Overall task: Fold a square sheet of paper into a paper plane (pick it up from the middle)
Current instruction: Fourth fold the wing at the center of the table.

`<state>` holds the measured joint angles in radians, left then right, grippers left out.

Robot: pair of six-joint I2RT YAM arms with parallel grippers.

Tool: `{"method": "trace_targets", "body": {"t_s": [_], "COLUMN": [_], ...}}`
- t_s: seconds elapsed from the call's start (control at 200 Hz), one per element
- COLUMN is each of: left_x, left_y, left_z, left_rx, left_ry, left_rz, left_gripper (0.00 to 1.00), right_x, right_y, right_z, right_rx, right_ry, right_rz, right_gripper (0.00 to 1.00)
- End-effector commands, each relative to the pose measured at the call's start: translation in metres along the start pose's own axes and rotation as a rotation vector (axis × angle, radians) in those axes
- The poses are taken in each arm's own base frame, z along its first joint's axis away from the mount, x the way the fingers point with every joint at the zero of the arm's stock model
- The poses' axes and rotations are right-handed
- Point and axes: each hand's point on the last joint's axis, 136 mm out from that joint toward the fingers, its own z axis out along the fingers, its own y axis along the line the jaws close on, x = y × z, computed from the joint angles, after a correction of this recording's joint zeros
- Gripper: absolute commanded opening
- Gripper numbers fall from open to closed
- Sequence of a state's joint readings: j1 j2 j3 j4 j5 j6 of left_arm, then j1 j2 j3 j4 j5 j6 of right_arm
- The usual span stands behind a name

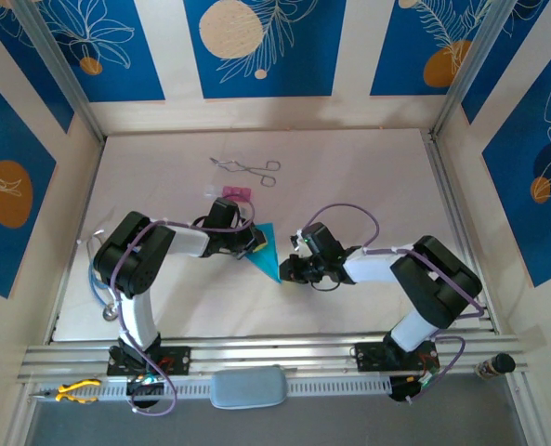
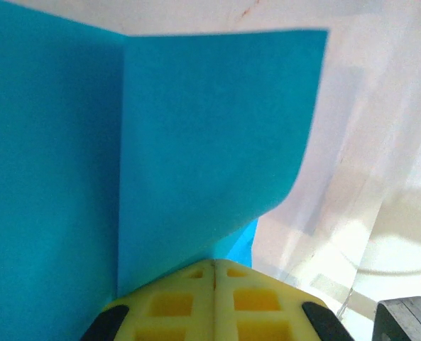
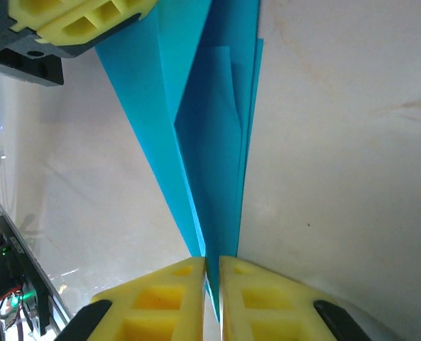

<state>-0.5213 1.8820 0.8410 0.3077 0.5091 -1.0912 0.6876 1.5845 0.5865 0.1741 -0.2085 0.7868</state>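
The paper plane (image 1: 267, 253) is located at the centre of the desk (image 1: 368, 177), with its wide end toward 12 o'clock and its tip toward 5 o'clock. The left claw (image 2: 214, 264) grips the wide end from 9 o'clock. The right claw (image 3: 211, 260) is open around the tip from 4 o'clock.
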Motion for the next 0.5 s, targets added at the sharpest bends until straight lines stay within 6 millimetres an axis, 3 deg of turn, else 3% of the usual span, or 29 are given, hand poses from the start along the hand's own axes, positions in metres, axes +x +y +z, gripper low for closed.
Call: {"method": "trace_targets", "body": {"t_s": [0.0, 0.245, 0.495], "left_x": [0.010, 0.011, 0.011], "left_y": [0.019, 0.019, 0.019], "left_z": [0.004, 0.005, 0.006], "left_rx": [-0.053, -0.049, -0.041], "left_ry": [0.028, 0.030, 0.030], "left_rz": [-0.026, -0.028, -0.035], "left_gripper": [0.02, 0.02, 0.02], "right_x": [0.002, -0.004, 0.006], "right_y": [0.010, 0.016, 0.004], "right_z": [-0.007, -0.003, 0.004], "right_rx": [-0.011, -0.021, -0.002], "right_ry": [0.013, 0.030, 0.063], "right_rz": [-0.017, -0.031, -0.004], "right_gripper": [0.15, 0.16, 0.15]}}
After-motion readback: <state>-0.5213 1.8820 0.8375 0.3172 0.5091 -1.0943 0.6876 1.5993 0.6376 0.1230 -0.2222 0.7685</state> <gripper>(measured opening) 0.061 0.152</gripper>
